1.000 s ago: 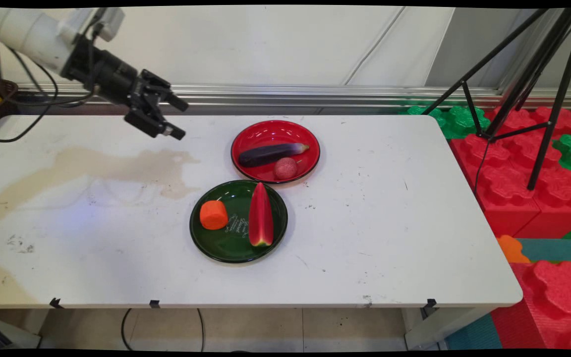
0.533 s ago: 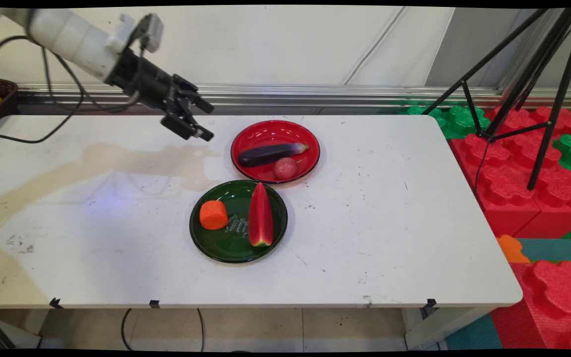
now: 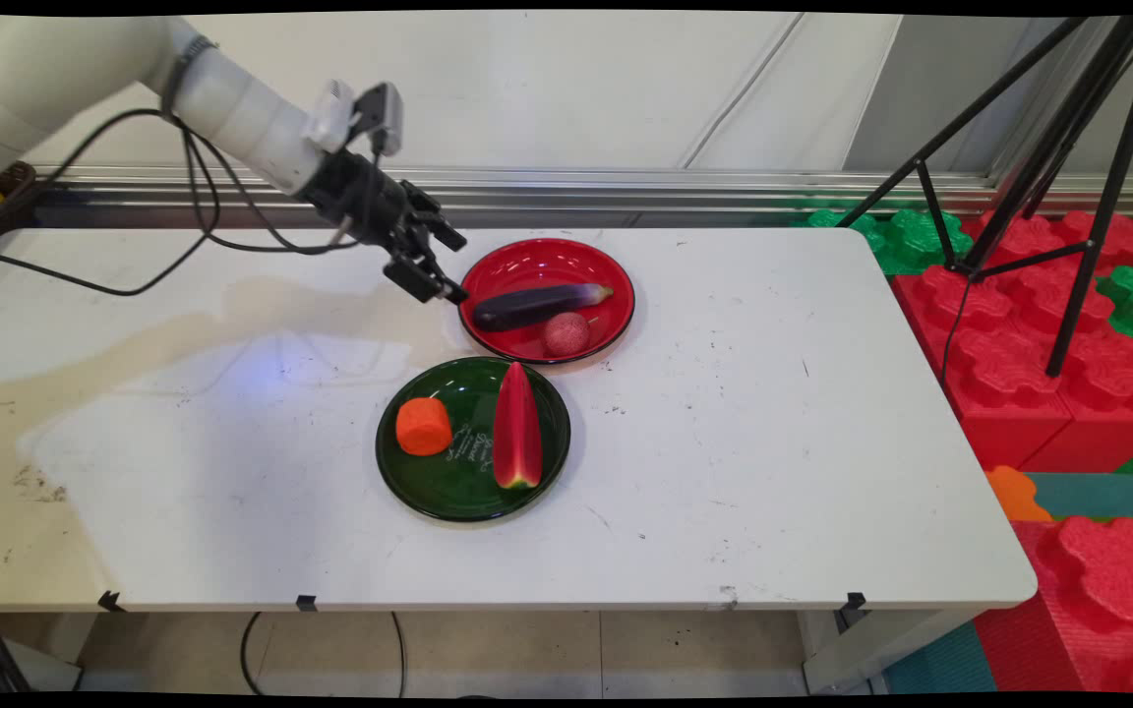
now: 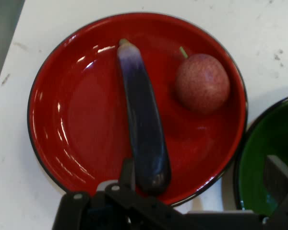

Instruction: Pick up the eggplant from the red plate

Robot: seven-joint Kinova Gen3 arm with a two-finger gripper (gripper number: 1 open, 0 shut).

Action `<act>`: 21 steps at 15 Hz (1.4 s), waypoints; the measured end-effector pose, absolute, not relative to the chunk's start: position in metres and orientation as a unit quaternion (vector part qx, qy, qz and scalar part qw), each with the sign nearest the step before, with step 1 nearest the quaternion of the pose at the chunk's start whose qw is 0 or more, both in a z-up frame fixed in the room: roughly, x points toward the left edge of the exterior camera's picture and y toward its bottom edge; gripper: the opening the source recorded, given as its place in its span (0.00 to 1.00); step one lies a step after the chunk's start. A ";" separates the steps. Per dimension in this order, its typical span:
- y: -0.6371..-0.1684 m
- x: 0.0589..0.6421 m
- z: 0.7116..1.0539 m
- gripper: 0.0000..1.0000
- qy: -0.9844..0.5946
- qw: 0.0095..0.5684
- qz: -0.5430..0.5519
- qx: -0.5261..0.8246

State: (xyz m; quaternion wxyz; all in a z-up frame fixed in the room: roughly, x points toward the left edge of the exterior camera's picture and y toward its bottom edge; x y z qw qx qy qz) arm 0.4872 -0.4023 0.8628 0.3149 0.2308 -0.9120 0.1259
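Main view: The robot arm reaches in from the upper left, its gripper hovering at the left rim of a red plate near the tabletop's far edge, with black cables looping behind it. The fingers stand apart and hold nothing. On the plate an eggplant lies with its long axis roughly along the far edge, dark blunt end toward the gripper, pale tip toward the tabletop's right edge; a small pinkish fruit sits just beside it. A green plate nearer the front edge carries an orange chunk and a watermelon slice. The white tabletop is shaded tan by the arm's shadow toward its left edge. A tripod and red and green foam blocks stand at right, partly cut off.

Hand view: The gripper's linkage covers the bottom edge, just below the eggplant's dark end; the green plate is cut off at right.
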 end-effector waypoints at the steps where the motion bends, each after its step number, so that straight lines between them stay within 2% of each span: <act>1: -0.406 0.485 0.859 1.00 -0.913 0.312 0.126 0.231; 10: -0.445 0.456 0.806 1.00 -0.922 0.282 0.124 0.237; 21: -0.471 0.436 0.776 1.00 -0.923 0.275 0.127 0.238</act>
